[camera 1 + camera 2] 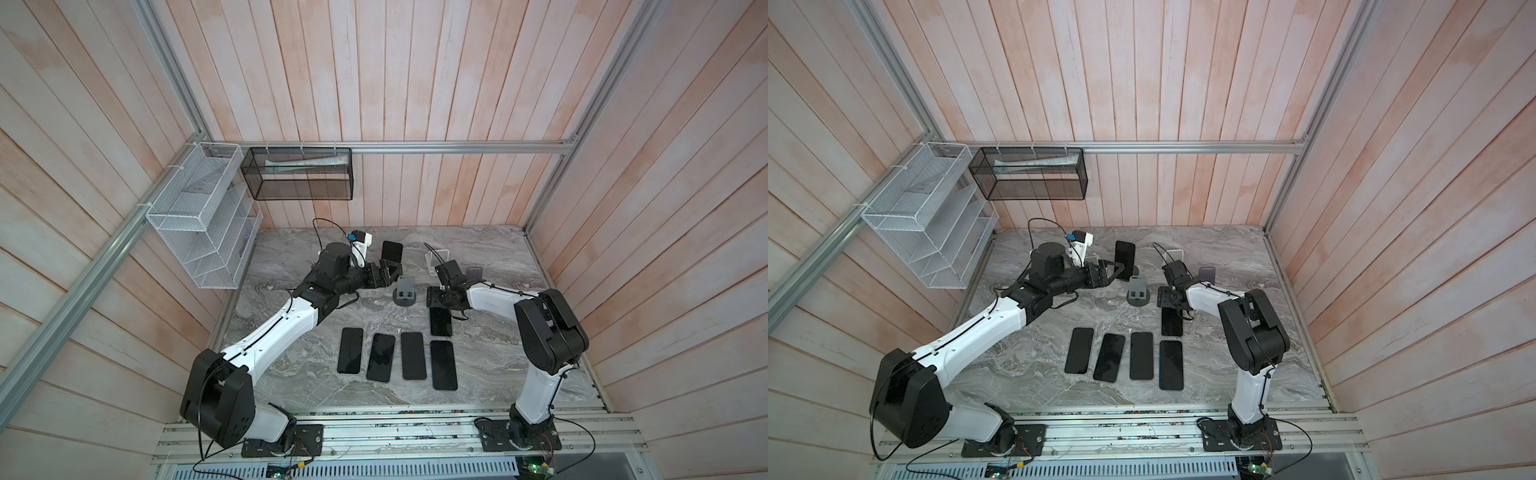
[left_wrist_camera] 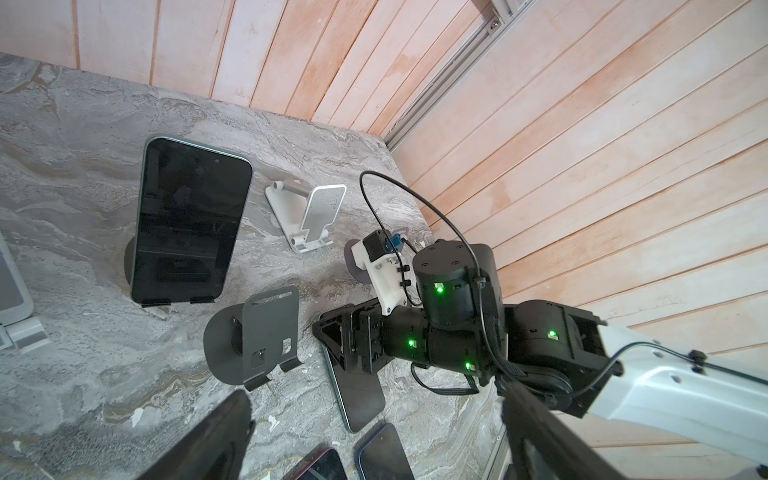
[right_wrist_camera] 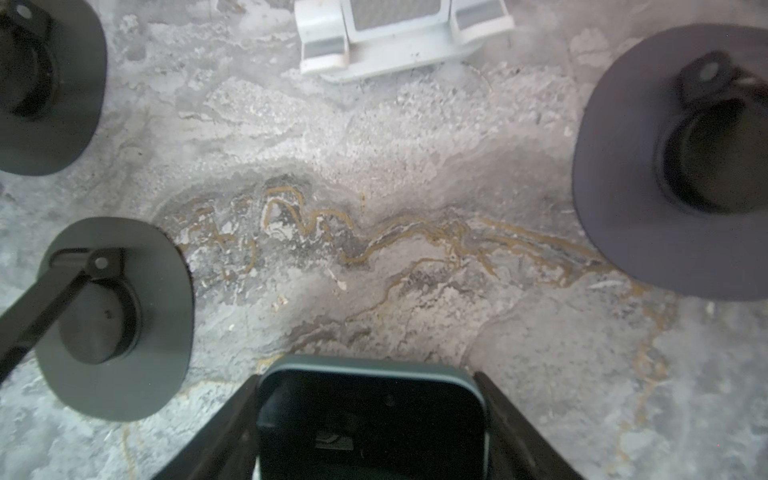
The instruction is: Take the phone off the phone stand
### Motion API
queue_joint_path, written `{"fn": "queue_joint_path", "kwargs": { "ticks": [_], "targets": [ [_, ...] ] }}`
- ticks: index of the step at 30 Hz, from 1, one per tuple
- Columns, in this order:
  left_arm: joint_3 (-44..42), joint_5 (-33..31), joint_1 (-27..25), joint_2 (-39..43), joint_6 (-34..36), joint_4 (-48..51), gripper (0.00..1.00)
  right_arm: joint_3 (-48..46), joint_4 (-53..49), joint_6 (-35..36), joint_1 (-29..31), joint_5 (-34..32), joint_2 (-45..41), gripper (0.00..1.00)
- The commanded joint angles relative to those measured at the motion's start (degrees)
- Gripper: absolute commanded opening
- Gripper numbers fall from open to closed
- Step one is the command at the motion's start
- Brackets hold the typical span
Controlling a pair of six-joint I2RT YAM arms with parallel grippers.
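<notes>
the left gripper (image 2: 374,399) is nearest, its dark fingers (image 2: 216,436) spread wide at the edge of the left wrist view with nothing between them. the phone (image 2: 189,220) stands straight ahead of that open claw and apart from it, at the back middle of the marble table (image 1: 498,374). in both top views the gripper sits just in front of the phone's lower half. the phone is upright in portrait and leans back slightly. it has a glossy black screen with a pale green rim and rounded corners, and its bottom edge is caught in two small hooks of a dark round-based phone stand (image 2: 129,266). the left arm (image 1: 270,332) stretches diagonally from the near left corner, wrist level. the right arm (image 1: 540,324) has its elbow raised and its forearm reaching inward. the right gripper (image 3: 365,374) points down, clasping the long edges of a teal-edged phone (image 3: 371,419) that lies flat near an empty grey stand (image 1: 404,291).
</notes>
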State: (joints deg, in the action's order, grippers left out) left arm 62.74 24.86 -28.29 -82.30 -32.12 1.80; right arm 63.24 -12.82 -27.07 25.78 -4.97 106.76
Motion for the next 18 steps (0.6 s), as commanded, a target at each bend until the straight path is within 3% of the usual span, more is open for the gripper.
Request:
{"fn": "queue_joint_path", "kwargs": {
  "ticks": [1,14,18],
  "targets": [
    [1.5,0.6,0.1,-0.6,1.1,0.1,0.96,0.8,-1.2,-1.0,0.2,0.6,-0.8,0.75],
    [2.0,1.5,0.1,-1.1,1.5,0.5,0.96,4.1,-1.6,-0.9,0.3,-0.2,0.2,0.81],
    [2.0,1.8,0.0,-1.1,1.9,0.4,0.96,4.5,-1.5,-0.6,0.3,-1.5,-2.9,0.82]
  ]
}}
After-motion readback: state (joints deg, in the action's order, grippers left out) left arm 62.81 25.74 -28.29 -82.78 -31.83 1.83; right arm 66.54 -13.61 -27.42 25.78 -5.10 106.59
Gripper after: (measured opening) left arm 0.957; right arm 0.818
